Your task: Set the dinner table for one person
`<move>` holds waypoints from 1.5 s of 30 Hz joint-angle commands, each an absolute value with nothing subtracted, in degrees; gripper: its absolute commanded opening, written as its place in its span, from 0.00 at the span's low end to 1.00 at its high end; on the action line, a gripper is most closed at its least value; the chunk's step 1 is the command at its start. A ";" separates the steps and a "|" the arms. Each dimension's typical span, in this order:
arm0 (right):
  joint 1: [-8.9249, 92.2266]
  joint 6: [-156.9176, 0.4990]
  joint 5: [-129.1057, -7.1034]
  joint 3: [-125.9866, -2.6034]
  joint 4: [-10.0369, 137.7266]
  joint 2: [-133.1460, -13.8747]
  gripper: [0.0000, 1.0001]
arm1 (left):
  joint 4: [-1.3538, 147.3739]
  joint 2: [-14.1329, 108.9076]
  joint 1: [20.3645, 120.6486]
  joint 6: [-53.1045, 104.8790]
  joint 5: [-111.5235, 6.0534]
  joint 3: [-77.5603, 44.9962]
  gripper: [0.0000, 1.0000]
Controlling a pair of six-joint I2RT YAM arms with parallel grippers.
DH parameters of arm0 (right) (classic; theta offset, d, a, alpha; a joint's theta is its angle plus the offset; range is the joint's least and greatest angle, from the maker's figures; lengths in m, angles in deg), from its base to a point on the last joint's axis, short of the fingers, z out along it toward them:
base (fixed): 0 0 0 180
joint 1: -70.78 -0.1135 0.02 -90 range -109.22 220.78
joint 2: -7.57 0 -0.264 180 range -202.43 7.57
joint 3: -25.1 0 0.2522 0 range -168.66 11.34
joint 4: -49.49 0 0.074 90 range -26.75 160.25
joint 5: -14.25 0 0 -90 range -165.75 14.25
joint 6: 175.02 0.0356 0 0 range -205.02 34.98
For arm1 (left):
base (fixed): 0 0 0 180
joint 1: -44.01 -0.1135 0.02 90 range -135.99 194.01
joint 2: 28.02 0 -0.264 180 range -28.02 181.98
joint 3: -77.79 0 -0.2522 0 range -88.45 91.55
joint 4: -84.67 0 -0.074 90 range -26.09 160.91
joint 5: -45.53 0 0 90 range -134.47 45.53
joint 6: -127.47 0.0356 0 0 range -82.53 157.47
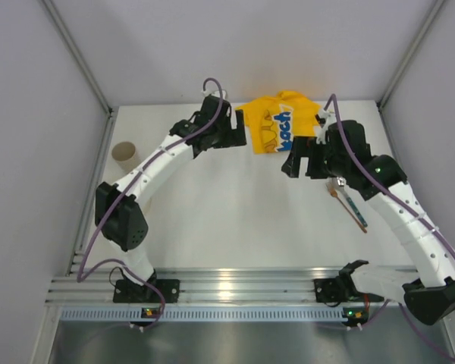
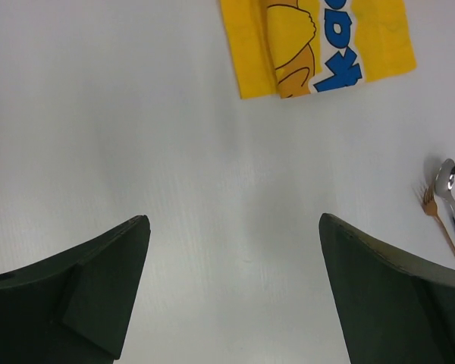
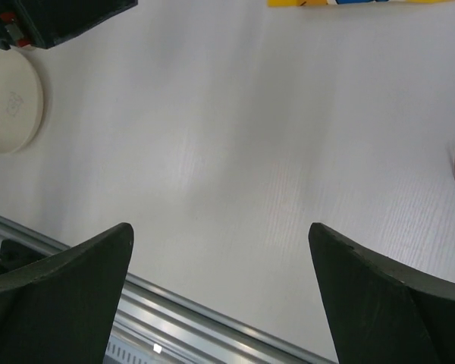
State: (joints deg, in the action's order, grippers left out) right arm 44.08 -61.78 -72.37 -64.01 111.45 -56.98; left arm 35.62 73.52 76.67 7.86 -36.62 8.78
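Desk [image 1: 235, 220] — white, matte, railed in aluminium along its near edge — lies under both arms. The left end effector [image 1: 240, 130] hangs above its far middle, fingers spread wide with nothing between them; its wrist view shows bare white surface below the gap. The right end effector [image 1: 304, 164] hangs over the far-right part of the desk, its fingers likewise spread and holding nothing.

One yellow printed T-shirt [image 1: 280, 121] lies at the far edge, between the two end effectors, the left one just beside its left side. One fork [image 2: 432, 205] and one spoon [image 2: 446, 179] lie side by side right of centre, close beside the right end effector. One beige cup [image 1: 125, 155] sits at the left edge, well apart from the cutlery.
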 commanded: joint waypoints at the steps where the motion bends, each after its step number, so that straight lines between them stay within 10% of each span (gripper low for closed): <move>1: 44.41 -59.02 -71.35 -63.19 114.48 -55.80 1.00 | 37.15 79.35 77.14 1.10 -37.44 6.82 0.98; 26: 44.41 -51.63 -85.06 -60.29 132.86 -40.50 1.00 | 46.12 118.04 73.72 -9.37 -52.73 39.06 0.76; 36: 44.41 -52.59 -86.03 -61.44 130.84 -45.86 1.00 | 50.69 120.96 73.19 -16.58 -56.78 39.97 0.19; 43: 44.41 -53.12 -84.19 -59.33 128.64 -47.45 1.00 | 58.15 113.84 71.08 -17.55 -60.20 28.72 0.24; 45: 44.41 -53.21 -83.92 -58.63 127.76 -47.36 1.00 | 59.48 112.70 70.11 -17.55 -61.70 26.43 0.12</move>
State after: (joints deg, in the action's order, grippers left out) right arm 44.08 -52.47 -84.63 -59.07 131.04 -47.26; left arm 56.71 116.73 71.93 -16.77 -59.02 29.63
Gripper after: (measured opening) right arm 0.996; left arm 0.156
